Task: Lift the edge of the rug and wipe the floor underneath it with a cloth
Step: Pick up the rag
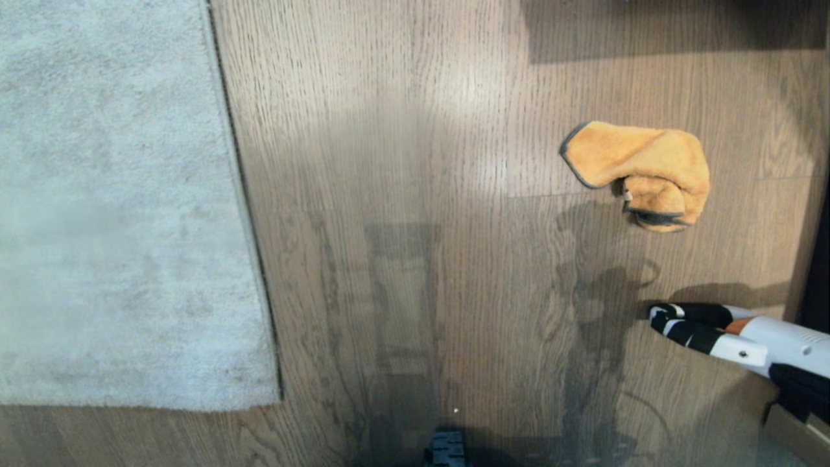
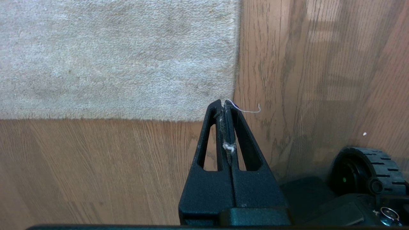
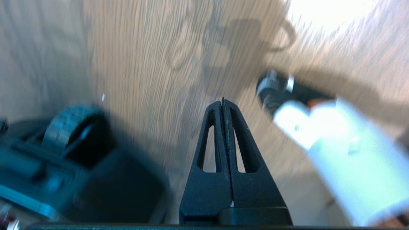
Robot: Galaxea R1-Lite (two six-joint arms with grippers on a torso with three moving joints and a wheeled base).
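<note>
The pale grey-beige rug [image 1: 117, 214] lies flat at the left, its straight rug edge [image 1: 249, 214] running down to a near corner [image 1: 275, 397]. A crumpled mustard-orange cloth [image 1: 639, 168] with dark trim rests on the brown wood floor [image 1: 421, 162] at the right. My left gripper [image 2: 222, 101] is shut, empty but for lint and a thread, and hangs over the floor by the rug's corner [image 2: 223, 111]. In its wrist view my right gripper [image 3: 222, 99] is shut on nothing above bare floor [image 3: 143, 48]. A white-and-black object lies on the floor below the cloth.
My base's wheel [image 2: 367, 166] and dark chassis [image 3: 96, 179] sit close under both grippers; a bit of the base shows at the bottom edge [image 1: 445, 451]. A dark shadowed band [image 1: 674, 29] lies beyond the cloth, and a dark upright edge [image 1: 820, 259] lines the right side.
</note>
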